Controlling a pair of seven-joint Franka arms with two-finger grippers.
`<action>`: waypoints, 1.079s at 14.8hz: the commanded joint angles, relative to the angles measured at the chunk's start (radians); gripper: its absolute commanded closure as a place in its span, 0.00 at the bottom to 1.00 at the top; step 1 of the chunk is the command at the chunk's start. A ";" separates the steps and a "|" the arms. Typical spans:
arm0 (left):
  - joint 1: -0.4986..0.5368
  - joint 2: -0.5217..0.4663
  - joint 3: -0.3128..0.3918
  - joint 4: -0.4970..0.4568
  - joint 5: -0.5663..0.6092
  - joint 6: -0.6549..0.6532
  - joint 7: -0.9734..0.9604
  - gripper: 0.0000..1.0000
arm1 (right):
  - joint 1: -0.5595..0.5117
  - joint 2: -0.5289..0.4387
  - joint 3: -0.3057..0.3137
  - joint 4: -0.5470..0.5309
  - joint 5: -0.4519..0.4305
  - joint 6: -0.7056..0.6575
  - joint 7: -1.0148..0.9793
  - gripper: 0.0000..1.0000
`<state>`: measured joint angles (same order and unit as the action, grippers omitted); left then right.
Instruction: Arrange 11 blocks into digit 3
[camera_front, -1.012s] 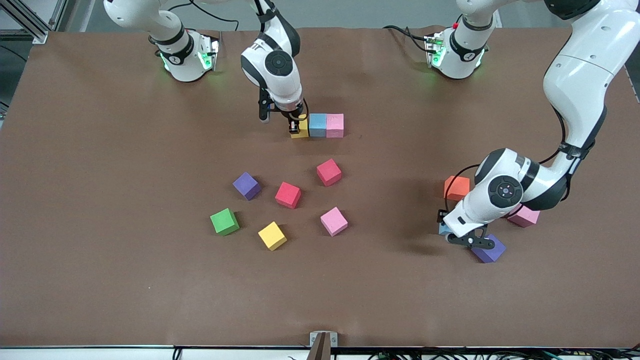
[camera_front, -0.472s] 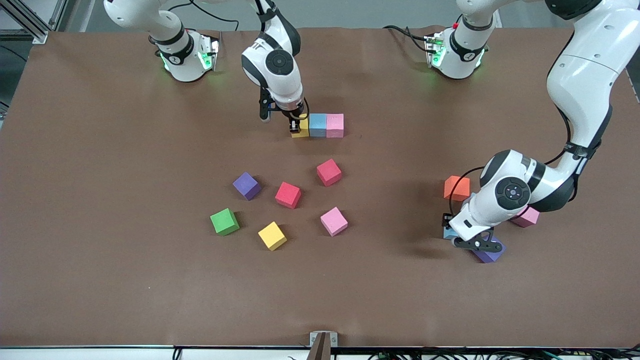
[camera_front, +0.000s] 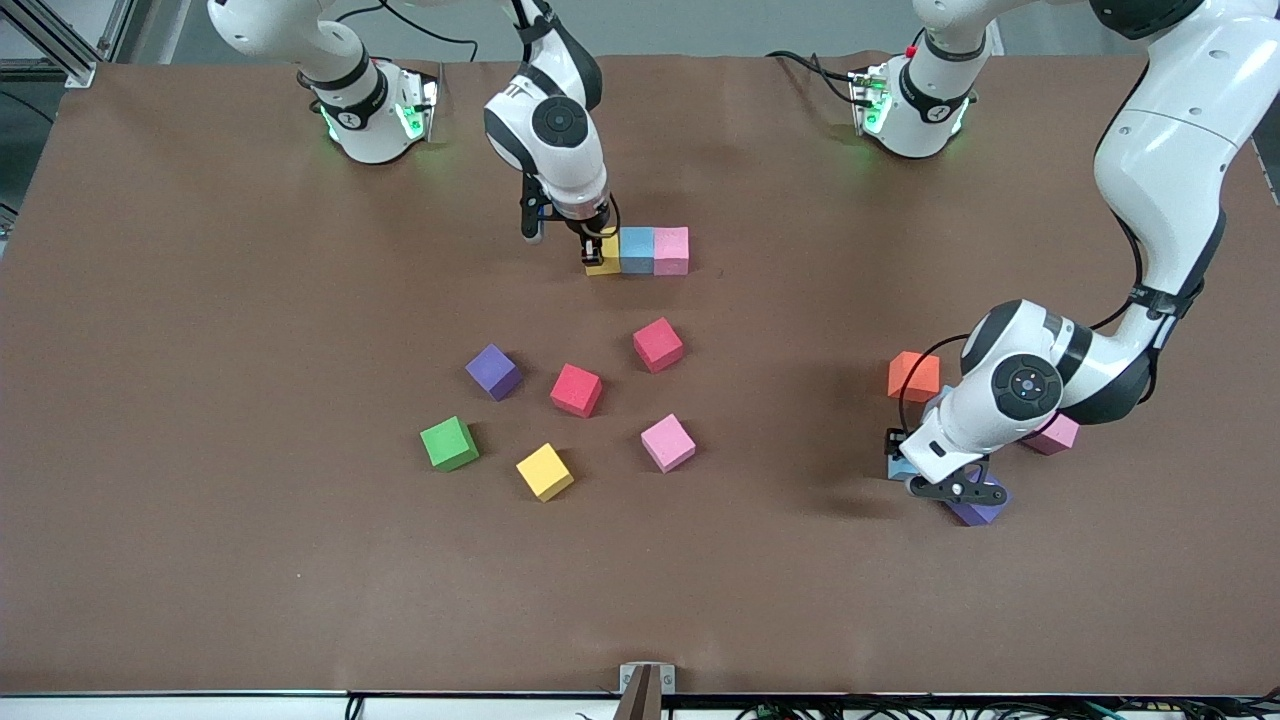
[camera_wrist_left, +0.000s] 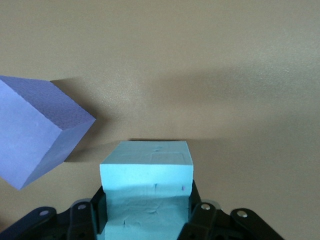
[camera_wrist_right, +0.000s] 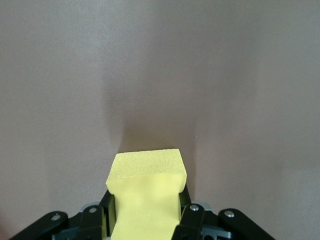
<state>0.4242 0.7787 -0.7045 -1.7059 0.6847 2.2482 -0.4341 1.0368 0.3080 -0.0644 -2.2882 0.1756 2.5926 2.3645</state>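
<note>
A row of blocks stands toward the robots' bases: a yellow block (camera_front: 603, 262), a light blue one (camera_front: 636, 250) and a pink one (camera_front: 670, 250), touching. My right gripper (camera_front: 597, 252) is shut on the yellow block (camera_wrist_right: 147, 175), its fingers (camera_wrist_right: 186, 212) on both sides. Near the left arm's end my left gripper (camera_front: 905, 468) is shut on another light blue block (camera_wrist_left: 146, 167), low at the table. A purple block (camera_wrist_left: 35, 135) lies right beside it. Loose in the middle lie purple (camera_front: 493, 371), red (camera_front: 576, 389), red (camera_front: 657, 344), pink (camera_front: 667, 442) and yellow (camera_front: 544, 471) blocks.
A green cube (camera_front: 448, 443) lies by the loose yellow block. An orange cube (camera_front: 913, 376) and a pink block (camera_front: 1055, 433) sit close to the left arm's hand, with the purple block (camera_front: 975, 512) partly under it.
The left hand has shifted a little toward the left arm's end and now covers more of the purple block. The right hand and yellow block edged slightly toward the light blue block.
</note>
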 joint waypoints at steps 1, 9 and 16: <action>-0.007 -0.009 -0.001 0.005 0.001 -0.002 -0.020 0.53 | 0.015 0.000 -0.006 -0.008 0.019 0.017 0.015 0.97; -0.012 -0.009 -0.003 0.005 0.003 -0.002 -0.043 0.54 | 0.015 0.013 -0.006 -0.007 0.019 0.017 0.015 0.55; -0.009 -0.018 -0.003 0.005 0.004 -0.012 -0.041 0.53 | 0.012 0.019 -0.008 0.007 0.019 0.001 0.022 0.00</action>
<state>0.4171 0.7786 -0.7056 -1.7015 0.6847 2.2481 -0.4666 1.0372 0.3237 -0.0646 -2.2875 0.1756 2.5934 2.3691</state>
